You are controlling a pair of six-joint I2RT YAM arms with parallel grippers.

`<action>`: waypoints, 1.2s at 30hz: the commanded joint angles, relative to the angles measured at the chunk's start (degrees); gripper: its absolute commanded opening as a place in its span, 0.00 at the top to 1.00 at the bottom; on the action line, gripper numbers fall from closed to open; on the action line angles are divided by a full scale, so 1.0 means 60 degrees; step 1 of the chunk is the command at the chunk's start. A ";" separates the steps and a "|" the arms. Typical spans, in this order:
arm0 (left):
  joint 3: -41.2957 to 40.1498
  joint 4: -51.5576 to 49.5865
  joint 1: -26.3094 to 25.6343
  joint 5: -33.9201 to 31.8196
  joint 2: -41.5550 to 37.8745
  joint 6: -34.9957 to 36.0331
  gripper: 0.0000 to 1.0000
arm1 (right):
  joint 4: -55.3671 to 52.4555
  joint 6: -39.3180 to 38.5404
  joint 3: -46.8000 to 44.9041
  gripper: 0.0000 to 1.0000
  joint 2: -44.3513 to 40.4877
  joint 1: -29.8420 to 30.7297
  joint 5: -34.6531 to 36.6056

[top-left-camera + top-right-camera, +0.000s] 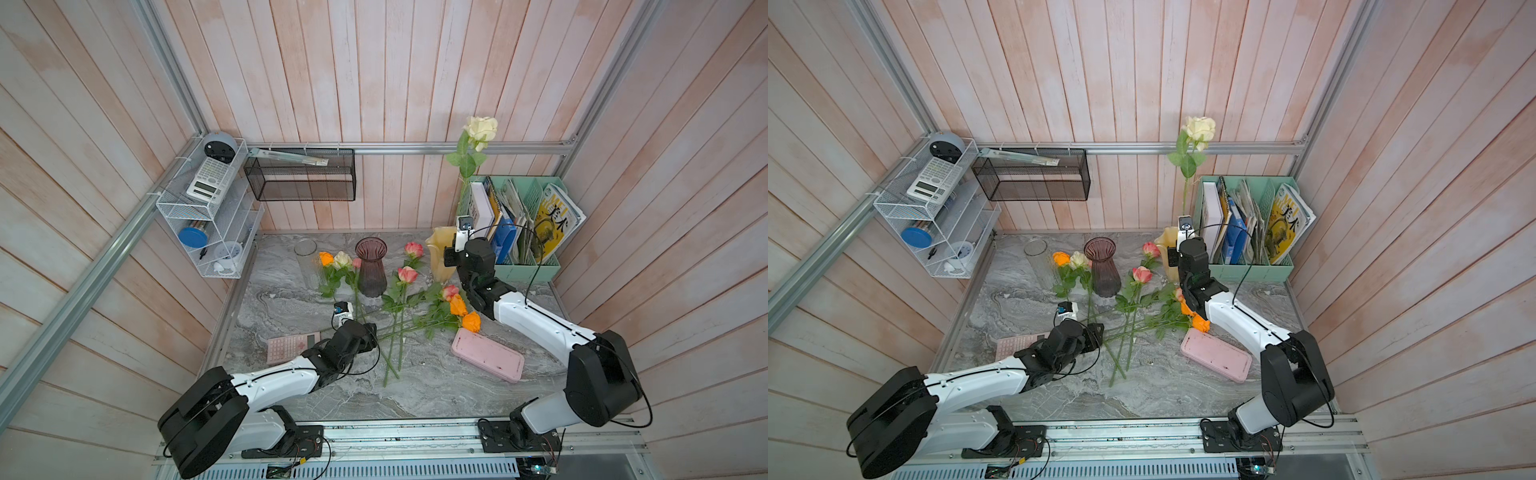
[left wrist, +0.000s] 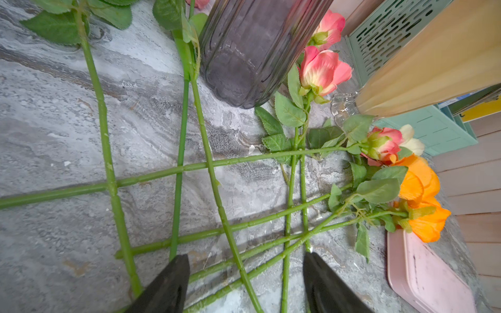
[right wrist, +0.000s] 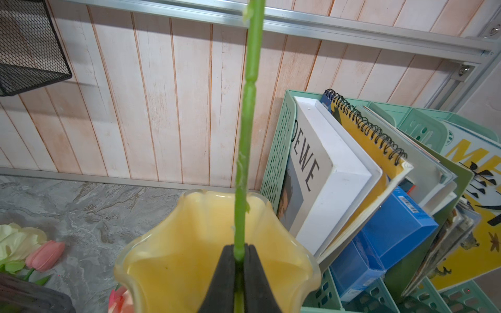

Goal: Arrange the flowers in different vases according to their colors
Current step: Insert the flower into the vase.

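My right gripper (image 3: 239, 252) is shut on the green stem of a cream-white rose (image 1: 481, 129). It holds the rose upright over the mouth of the pale yellow vase (image 1: 438, 257), and the stem's lower end is hidden. The purple vase (image 1: 371, 266) and the clear glass vase (image 1: 305, 259) stand empty. Pink roses (image 1: 407, 274), orange roses (image 1: 459, 305), a cream rose (image 1: 342, 259) and a pink tulip (image 1: 356, 262) lie on the table with their stems crossed. Just above those crossed stems (image 2: 217, 189) my left gripper (image 2: 245, 260) is open and holds nothing.
A pink calculator (image 1: 291, 347) lies beside the left arm and a pink case (image 1: 487, 359) lies near the orange roses. The mint-green file holder (image 1: 528, 266) stands to the right of the yellow vase. A black mesh basket (image 1: 300, 174) and a white wire shelf (image 1: 208, 208) hang on the walls.
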 commanded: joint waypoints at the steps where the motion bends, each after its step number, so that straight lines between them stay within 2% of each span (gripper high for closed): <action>1: -0.0104 0.0186 0.0014 0.0125 0.0081 -0.0007 0.28 | 0.0065 0.0176 -0.0203 0.93 -0.0190 -0.0007 0.0059; 9: -0.0102 0.0202 0.0013 0.0138 0.0183 -0.0015 0.28 | -0.0026 0.0289 -0.0462 0.74 -0.0276 0.0014 0.0009; 11: -0.0125 0.0180 0.0017 0.0138 0.0184 -0.0015 0.28 | 0.0024 0.0301 -0.0537 0.62 -0.0347 0.0008 0.0020; 17: -0.0075 0.0154 0.0015 0.0123 0.0155 0.0000 0.28 | -0.0112 0.0387 -0.0660 0.59 -0.0609 0.0029 -0.0077; 19: -0.0027 0.0142 0.0013 0.0167 0.0146 0.0039 0.28 | -0.0226 0.0442 -0.0739 0.56 -0.0819 0.0023 -0.0159; 20: 0.0046 0.0133 0.0013 0.0214 0.0176 0.0095 0.28 | -0.0296 0.0476 -0.0805 0.51 -0.0997 0.0048 -0.0190; 23: 0.0470 -0.0104 0.0013 0.0295 0.0226 0.0610 0.28 | -0.0803 0.0572 -0.1010 0.36 -0.1744 0.0127 -0.0240; 26: 0.1081 -0.0286 0.0026 0.0575 0.0268 0.1450 0.27 | -0.1797 0.1010 -0.1249 0.31 -0.2625 0.0131 -0.0466; 32: 0.3091 -0.1927 0.0071 0.1657 0.1244 0.3399 0.27 | -0.3683 0.1873 -0.2027 0.30 -0.4195 0.0132 -0.0855; 36: 0.4549 -0.3667 0.0082 0.2151 0.2184 0.4777 0.26 | -0.4721 0.2503 -0.2587 0.30 -0.5254 0.0163 -0.1210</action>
